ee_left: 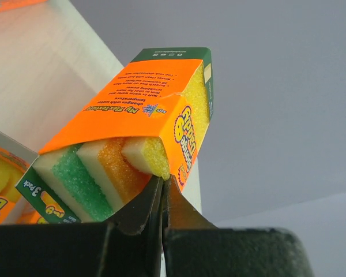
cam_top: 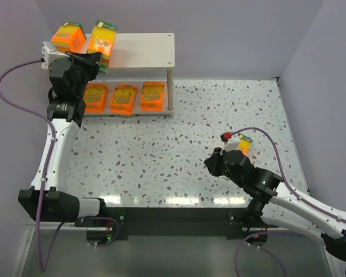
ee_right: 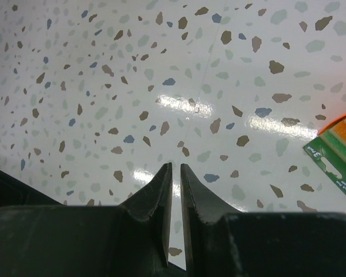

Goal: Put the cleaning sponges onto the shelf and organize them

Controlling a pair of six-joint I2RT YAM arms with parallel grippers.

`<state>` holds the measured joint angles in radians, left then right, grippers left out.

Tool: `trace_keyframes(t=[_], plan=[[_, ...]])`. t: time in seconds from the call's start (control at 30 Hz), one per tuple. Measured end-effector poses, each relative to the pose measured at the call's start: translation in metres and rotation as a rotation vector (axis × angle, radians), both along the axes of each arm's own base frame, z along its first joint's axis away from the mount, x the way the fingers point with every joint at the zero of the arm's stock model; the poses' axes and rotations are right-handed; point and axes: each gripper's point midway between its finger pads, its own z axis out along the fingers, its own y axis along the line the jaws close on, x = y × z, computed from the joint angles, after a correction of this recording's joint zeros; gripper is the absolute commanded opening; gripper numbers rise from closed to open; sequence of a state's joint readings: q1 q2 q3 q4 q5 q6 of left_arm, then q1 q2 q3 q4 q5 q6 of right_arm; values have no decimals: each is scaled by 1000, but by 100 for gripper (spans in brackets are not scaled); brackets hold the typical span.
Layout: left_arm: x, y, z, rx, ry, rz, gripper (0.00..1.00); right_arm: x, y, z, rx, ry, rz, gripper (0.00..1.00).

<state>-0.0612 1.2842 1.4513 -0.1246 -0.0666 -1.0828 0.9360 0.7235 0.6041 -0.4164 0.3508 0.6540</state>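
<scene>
The shelf (cam_top: 144,49) stands at the far left. Two thick sponge packs are on its top board, one at the left end (cam_top: 68,36) and one tilted beside it (cam_top: 102,41). Three flat packs (cam_top: 123,98) lie in a row on the lower board. My left gripper (cam_top: 97,57) is shut, its tips touching the lower edge of the tilted pack (ee_left: 144,115), with nothing seen between the jaws (ee_left: 163,178). A sixth thick pack (cam_top: 243,144) lies on the table by my right wrist and shows at the right edge of the right wrist view (ee_right: 337,153). My right gripper (ee_right: 176,166) is shut and empty over the table.
The speckled table (cam_top: 179,144) is walled by grey panels at the back and both sides. The right half of the shelf's top board is bare. The shelf's thin right leg (cam_top: 170,92) stands by the flat packs. Purple cables loop off both arms.
</scene>
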Motion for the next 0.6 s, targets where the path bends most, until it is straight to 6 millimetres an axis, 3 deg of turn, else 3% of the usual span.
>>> trace_keyframes(t=[0.17, 0.4, 0.6], plan=[[36, 27, -30, -117, 54, 4, 0, -3, -5, 5, 8, -12, -1, 15], [56, 27, -27, -262, -13, -43, 0, -5, -9, 3, -7, -7, -1, 15], [77, 28, -36, -333, -16, -45, 0, -4, -11, 7, 0, -23, -8, 15]])
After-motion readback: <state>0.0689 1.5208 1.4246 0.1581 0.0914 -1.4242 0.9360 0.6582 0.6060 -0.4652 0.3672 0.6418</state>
